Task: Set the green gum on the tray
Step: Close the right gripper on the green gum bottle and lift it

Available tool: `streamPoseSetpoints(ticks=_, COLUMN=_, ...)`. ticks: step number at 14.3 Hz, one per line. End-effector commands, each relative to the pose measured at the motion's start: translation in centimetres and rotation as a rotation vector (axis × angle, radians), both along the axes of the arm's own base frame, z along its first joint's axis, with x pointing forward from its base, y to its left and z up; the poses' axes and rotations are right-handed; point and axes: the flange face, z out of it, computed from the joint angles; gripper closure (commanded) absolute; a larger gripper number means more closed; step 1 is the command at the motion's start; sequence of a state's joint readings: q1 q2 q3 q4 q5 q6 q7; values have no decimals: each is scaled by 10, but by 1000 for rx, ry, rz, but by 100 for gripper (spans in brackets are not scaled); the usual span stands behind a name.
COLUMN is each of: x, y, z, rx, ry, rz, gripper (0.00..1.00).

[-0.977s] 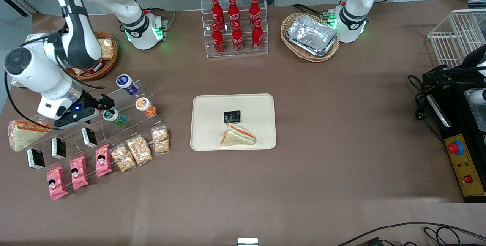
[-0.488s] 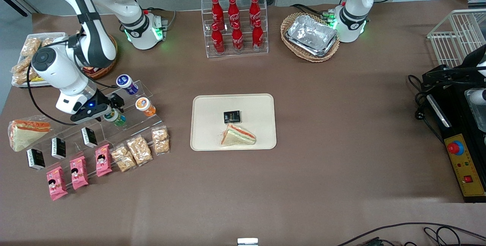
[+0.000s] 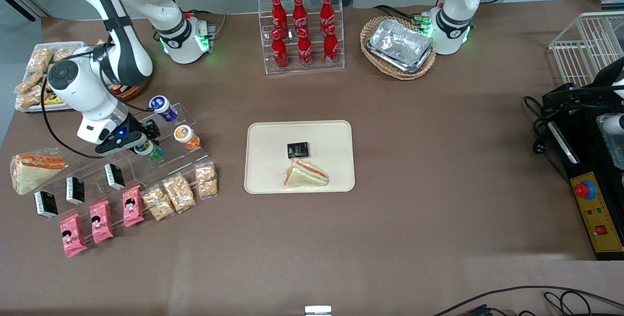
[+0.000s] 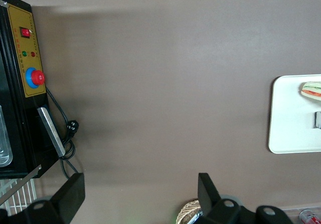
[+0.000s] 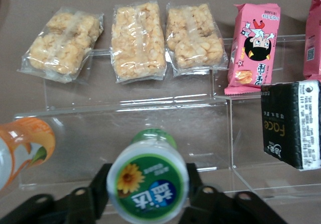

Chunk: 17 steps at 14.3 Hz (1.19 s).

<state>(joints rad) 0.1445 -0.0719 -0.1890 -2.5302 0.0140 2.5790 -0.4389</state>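
The green gum is a small green bottle with a white lid, lying on the middle step of a clear acrylic stand. My right gripper reaches down onto its lid end. In the right wrist view the gripper has its black fingers at both sides of the lid of the green gum. It is closing on it. The cream tray lies mid-table, toward the parked arm from the stand, and holds a sandwich and a black packet. It also shows in the left wrist view.
An orange bottle and a blue bottle lie on the same stand beside the gum. Black boxes, pink packets and snack bags sit on its lower steps, nearer the camera. A wrapped sandwich lies at the working arm's end.
My right arm has swung toward the stand, and the gripper has come down over the green gum's lid. The gum still lies on its step.
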Motion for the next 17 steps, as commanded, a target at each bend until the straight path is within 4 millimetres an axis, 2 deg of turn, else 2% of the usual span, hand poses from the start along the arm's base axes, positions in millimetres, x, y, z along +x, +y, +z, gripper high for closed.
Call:
streamPoseSetpoints(ticks=1, x=-6, y=2, z=4, rx=-5, ry=-17, rz=12, gripper=88)
streamPoseSetpoints(ticks=4, x=-1, y=2, z=11, rx=0, ry=-30, rz=1, gripper=90)
streamPoseSetpoints(ticks=7, x=20, y=0, z=46, rx=6, ry=-20, rz=-9, gripper=90)
streamPoseSetpoints(ticks=9, x=40, y=-1, z=89, rx=9, ry=12, rz=-10, gripper=90)
streamPoseSetpoints(ticks=12, x=67, y=-1, z=169, rx=10, ry=60, rz=-5, gripper=90)
streamPoseSetpoints(ticks=14, x=73, y=1, z=213, rx=10, ry=73, rz=1, gripper=90)
streamPoseSetpoints(ticks=17, x=72, y=11, z=266, rx=15, ry=86, rz=10, gripper=89)
